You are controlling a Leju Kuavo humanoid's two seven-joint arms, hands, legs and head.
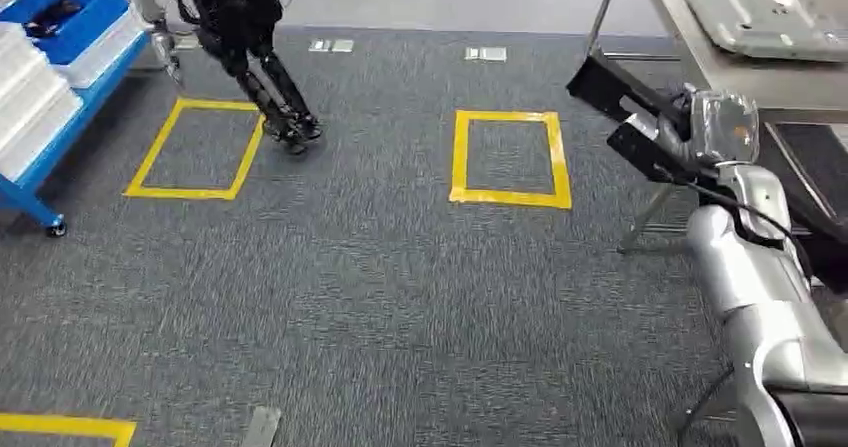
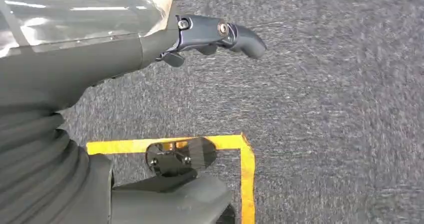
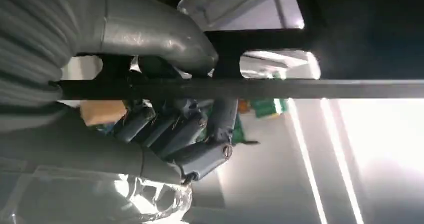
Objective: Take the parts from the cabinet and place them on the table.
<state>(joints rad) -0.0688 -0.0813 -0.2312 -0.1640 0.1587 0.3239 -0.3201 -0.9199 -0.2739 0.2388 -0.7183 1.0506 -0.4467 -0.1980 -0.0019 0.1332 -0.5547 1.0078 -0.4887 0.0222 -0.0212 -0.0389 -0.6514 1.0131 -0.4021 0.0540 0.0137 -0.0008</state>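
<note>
Right hand is raised at the corner of the metal table, closed around a flat black part. Right wrist view confirms the grip: thumb over the top of the part, dark fingers curled beneath its thin edge. The part has cut-out windows. It juts away from the table toward the open carpet, not resting on the table top as far as I can tell. The silver right arm runs down beside the table's angled legs.

On the table top lies a large grey sheet-metal panel. Below the table, a dark lower surface is partly covered by the arm; cannot make out what it is.

Left hand hangs over grey carpet. It holds nothing; the visible fingers are extended loosely, slightly bent, not pressed together. A corner of yellow floor tape sits below it.

Floor between the table and the far side: a yellow tape square lies just beside the table, a second yellow square well apart from it. A second, dark-bodied humanoid robot stands at the table-side edge of that second square, between the two squares. Farthest from the table is a blue wheeled cabinet carrying white trays and a blue bin; the other robot's silver arm reaches toward it. Small metal floor plates lie past the squares. A strip of yellow tape marks the near corner.
</note>
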